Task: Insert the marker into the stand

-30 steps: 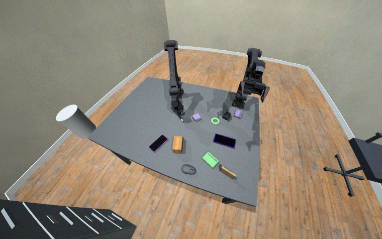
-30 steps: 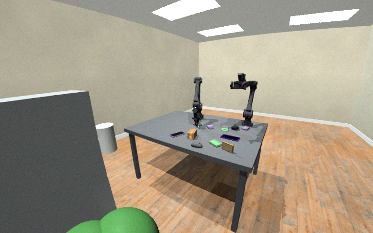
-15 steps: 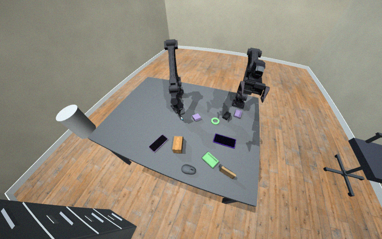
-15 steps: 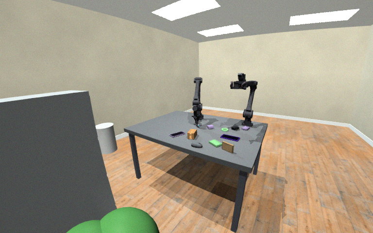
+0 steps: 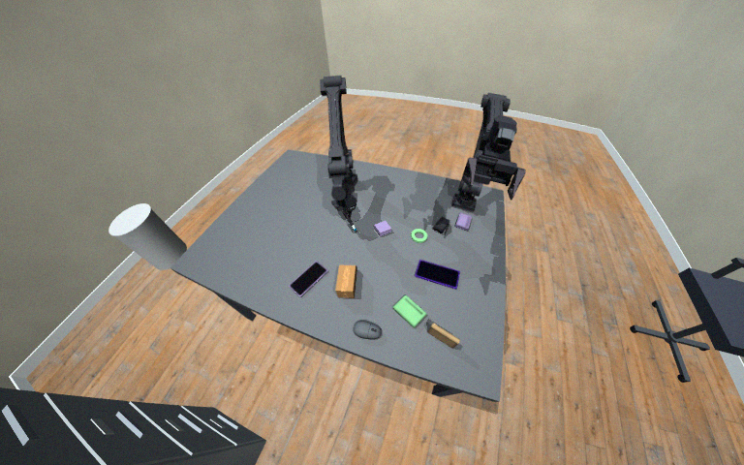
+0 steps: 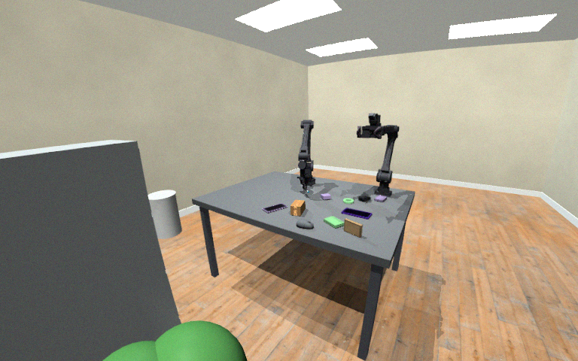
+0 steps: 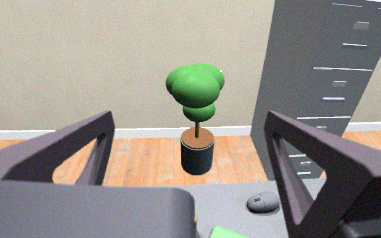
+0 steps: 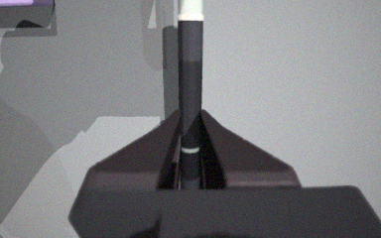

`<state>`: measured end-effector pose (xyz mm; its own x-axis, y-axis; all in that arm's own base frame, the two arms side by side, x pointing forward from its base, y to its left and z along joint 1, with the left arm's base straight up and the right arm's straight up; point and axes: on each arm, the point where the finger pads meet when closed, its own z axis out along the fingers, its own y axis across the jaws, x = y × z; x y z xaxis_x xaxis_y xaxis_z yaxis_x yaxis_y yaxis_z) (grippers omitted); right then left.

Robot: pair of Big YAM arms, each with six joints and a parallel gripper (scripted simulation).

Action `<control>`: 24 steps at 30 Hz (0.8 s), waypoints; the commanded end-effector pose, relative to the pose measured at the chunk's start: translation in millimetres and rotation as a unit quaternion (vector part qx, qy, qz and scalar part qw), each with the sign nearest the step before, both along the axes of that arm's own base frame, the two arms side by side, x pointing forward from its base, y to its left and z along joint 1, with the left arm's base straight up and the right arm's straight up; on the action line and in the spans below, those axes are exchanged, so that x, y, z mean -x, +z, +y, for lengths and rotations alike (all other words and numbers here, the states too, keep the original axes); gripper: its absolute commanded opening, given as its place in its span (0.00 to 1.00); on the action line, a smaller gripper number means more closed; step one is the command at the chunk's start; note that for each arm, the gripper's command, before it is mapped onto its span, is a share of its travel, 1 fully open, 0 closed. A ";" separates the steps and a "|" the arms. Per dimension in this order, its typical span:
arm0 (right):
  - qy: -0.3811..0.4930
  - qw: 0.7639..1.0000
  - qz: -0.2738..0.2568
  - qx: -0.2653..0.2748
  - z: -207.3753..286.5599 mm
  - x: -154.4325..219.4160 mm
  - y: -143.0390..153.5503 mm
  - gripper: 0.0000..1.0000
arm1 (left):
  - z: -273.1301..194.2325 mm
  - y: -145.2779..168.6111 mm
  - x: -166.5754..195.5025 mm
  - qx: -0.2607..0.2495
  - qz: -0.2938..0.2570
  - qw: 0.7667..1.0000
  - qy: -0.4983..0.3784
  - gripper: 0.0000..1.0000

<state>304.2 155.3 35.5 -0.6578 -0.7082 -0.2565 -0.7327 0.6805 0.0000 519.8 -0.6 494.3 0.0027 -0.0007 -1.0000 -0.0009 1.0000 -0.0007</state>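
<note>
The marker [image 8: 190, 45] [image 5: 354, 228] [image 6: 307, 191] has a dark body, a thin white ring and a pale end that points away from my right gripper. My right gripper [image 8: 190, 118] [image 5: 349, 219] is shut on its dark part. The marker's shadow lies offset beside it, so it seems slightly above the desk. My left gripper [image 5: 492, 189] [image 7: 190, 119] is open and empty, high above the desk's back right. A small black object [image 5: 441, 225] [image 6: 364, 198] near the left arm's base may be the stand; its hole cannot be made out.
A purple block [image 5: 383, 228] [image 8: 17, 2] lies close beside the marker. A green ring [image 5: 414, 239], another purple block [image 5: 463, 221] and a dark blue-edged phone [image 5: 437, 274] lie farther right. An orange box [image 5: 346, 280], a second phone [image 5: 308, 278] and a mouse [image 5: 366, 329] are nearer the front.
</note>
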 end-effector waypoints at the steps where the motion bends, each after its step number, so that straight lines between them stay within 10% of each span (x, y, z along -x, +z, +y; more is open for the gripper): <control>1: 0.007 0.999 -0.035 -0.015 15.7 -24.6 38.1 0.00 | -4.0 5.0 -0.8 0.004 -0.008 1.000 -0.005 1.00; 24: -0.094 0.989 0.071 -0.094 28.2 -47.6 28.4 0.00 | -4.0 5.0 -0.8 0.004 -0.008 1.000 -0.005 1.00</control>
